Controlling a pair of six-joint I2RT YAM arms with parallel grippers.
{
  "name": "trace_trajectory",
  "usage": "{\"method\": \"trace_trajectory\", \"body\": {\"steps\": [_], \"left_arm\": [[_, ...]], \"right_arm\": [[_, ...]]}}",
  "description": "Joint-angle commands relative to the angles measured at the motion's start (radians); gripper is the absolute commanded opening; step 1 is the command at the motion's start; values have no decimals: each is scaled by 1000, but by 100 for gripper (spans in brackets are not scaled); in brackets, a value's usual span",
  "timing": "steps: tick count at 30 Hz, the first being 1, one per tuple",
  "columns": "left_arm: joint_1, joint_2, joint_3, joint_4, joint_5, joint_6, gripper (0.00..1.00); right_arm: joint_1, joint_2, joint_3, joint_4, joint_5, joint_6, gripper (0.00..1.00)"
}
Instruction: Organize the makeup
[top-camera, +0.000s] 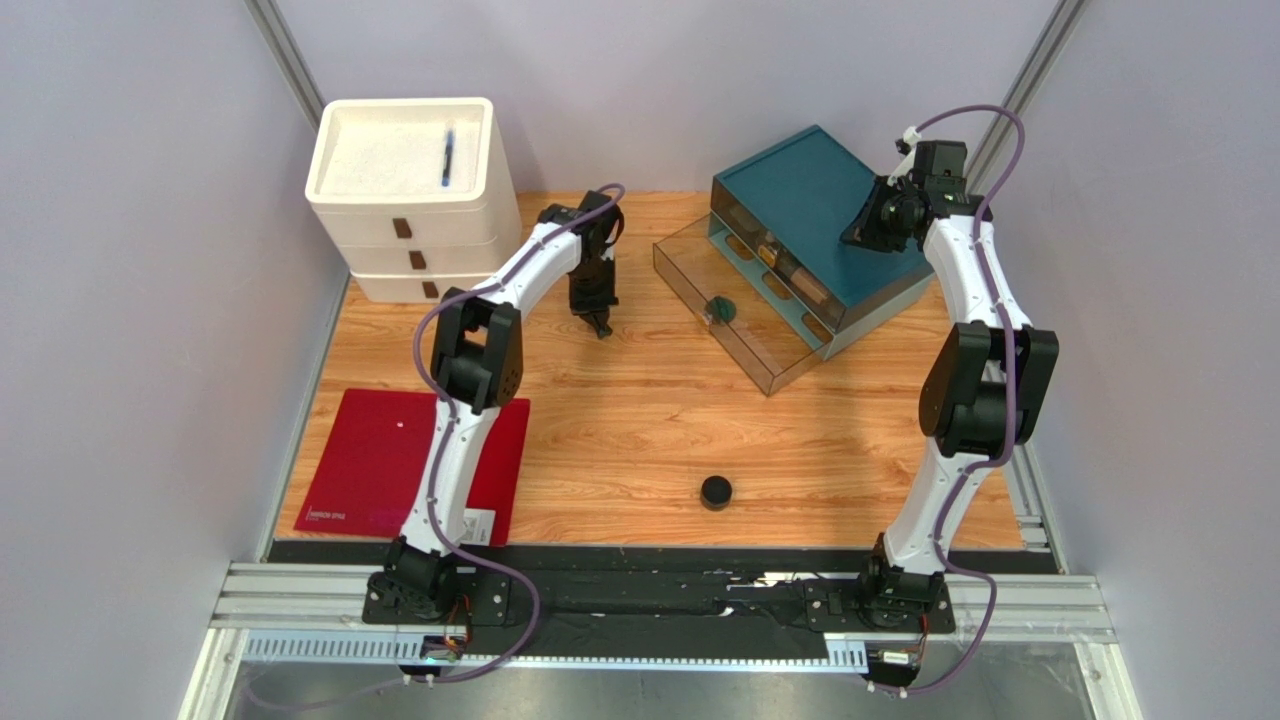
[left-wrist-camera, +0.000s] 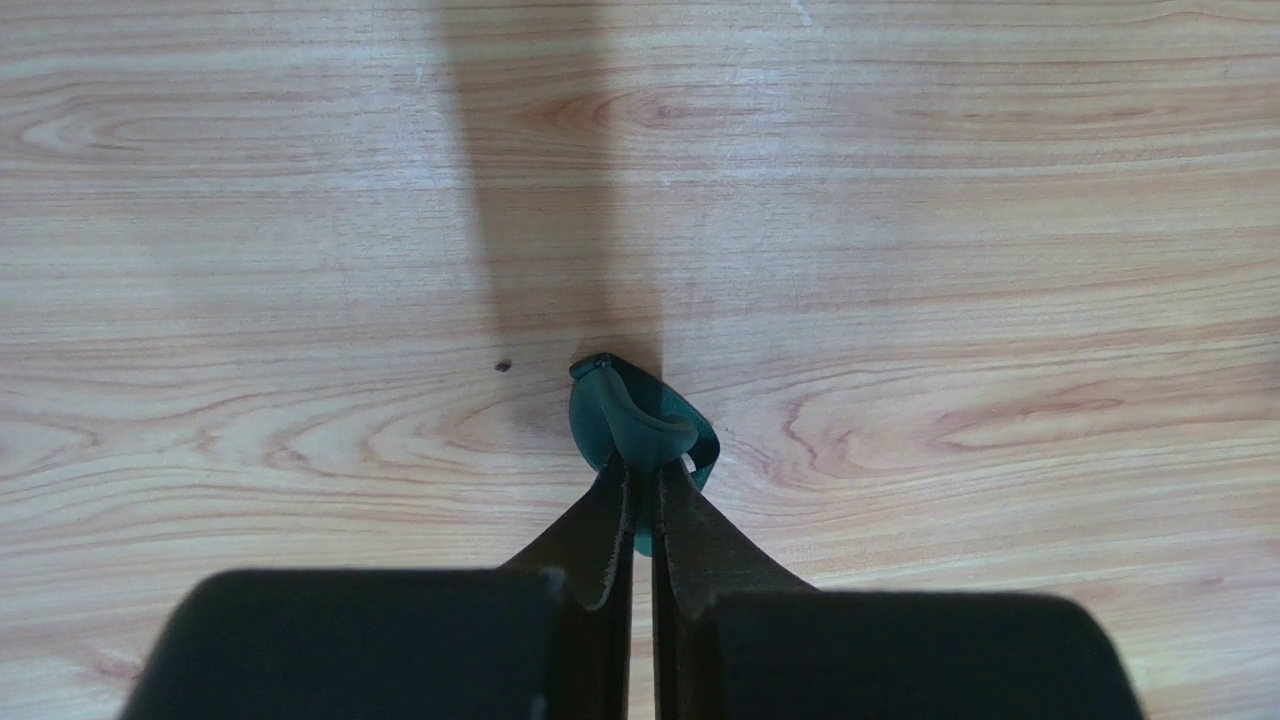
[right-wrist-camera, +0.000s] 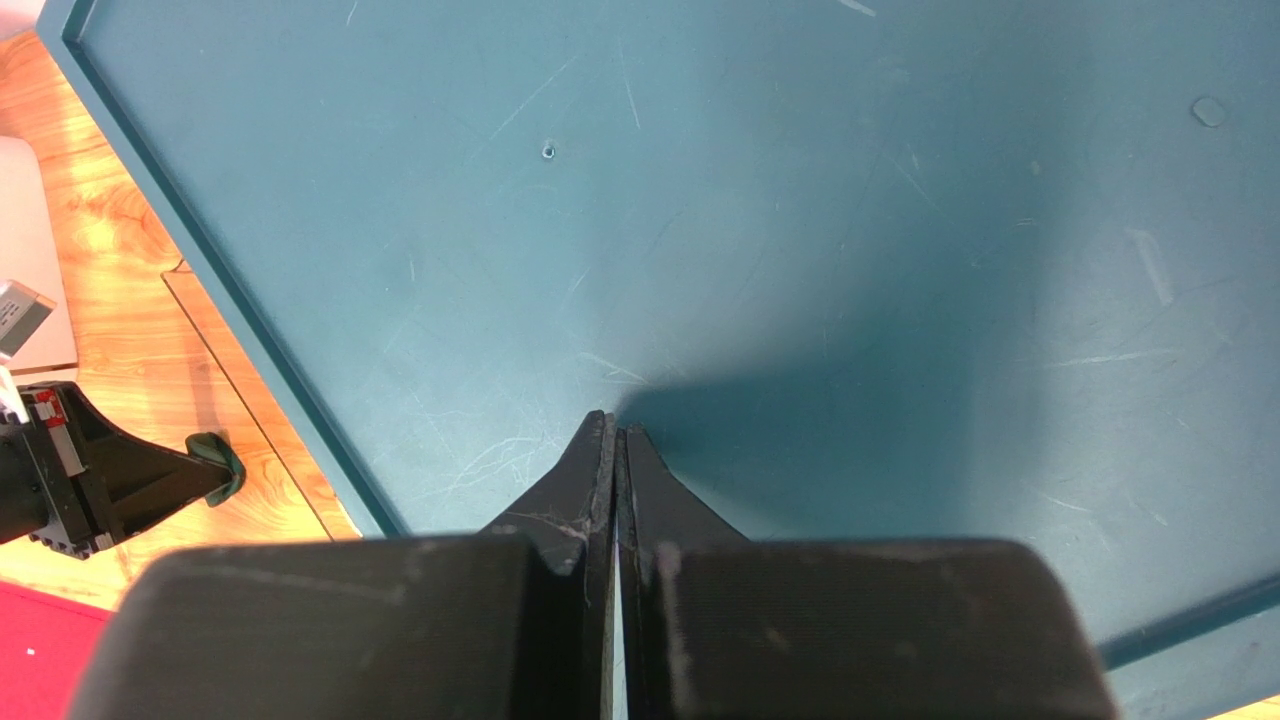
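Green disc (left-wrist-camera: 643, 425) inside left tool (left-wrist-camera: 637, 480)

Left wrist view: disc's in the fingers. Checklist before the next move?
1. Grip: left fingers shut on the dark-green disc - ok.
2. Lift: disc clear of the table - cannot tell.
3. Target: clear drawer of the teal organizer stands open - ok.
4. Other arm: right fingers shut, over the organizer's top, not over the drawer - ok.
5. Path: black round jar on the table, off the line from disc to drawer - ok.
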Motion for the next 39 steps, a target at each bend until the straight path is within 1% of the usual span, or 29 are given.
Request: {"method": "trace_trajectory", "body": {"steps": [1,4,7,10,13,17,20,24,25,27,28,31,34,35,37,38,39], "left_arm": [[-9,12,-50,-3,-1,21,0],[-9,-44,-67,26,13,25,0],[-12,-140,-64,80,67,2,0],[-28,-198,-24,134,116,-23,0],[-57,-222,34,189,159,-58,0],[-89,-191,109,259,205,-103,0],[-103,-125,193,259,240,-133,0],[-118,-73,203,290,272,-173,1],[-124,-67,204,307,278,-179,6],[-132,-53,209,325,285,-193,13],[-137,-48,213,339,289,-199,21],[-143,-24,241,361,295,-222,34],[-141,-15,255,393,311,-247,43],[-143,-15,255,402,314,-252,45],[-143,-18,253,429,323,-262,54],[-143,-18,252,437,328,-267,54],[-143,-18,253,445,338,-270,58]], "right_arm": [[7,97,-81,-238,83,-41,1],[7,97,-81,-238,81,-41,1],[7,98,-78,-238,80,-38,1],[7,103,-76,-238,75,-37,1],[7,108,-76,-236,74,-37,0],[7,105,-78,-236,72,-37,0],[7,106,-76,-236,71,-37,0],[6,103,-79,-238,72,-38,0],[7,102,-78,-238,72,-37,0],[7,103,-79,-238,72,-35,0],[7,103,-81,-238,72,-37,0],[7,102,-81,-238,72,-38,0],[7,98,-82,-239,72,-38,0],[7,97,-82,-239,74,-38,0],[7,97,-85,-238,72,-40,0],[7,95,-87,-238,72,-40,0],[7,92,-87,-236,72,-40,0]]}}
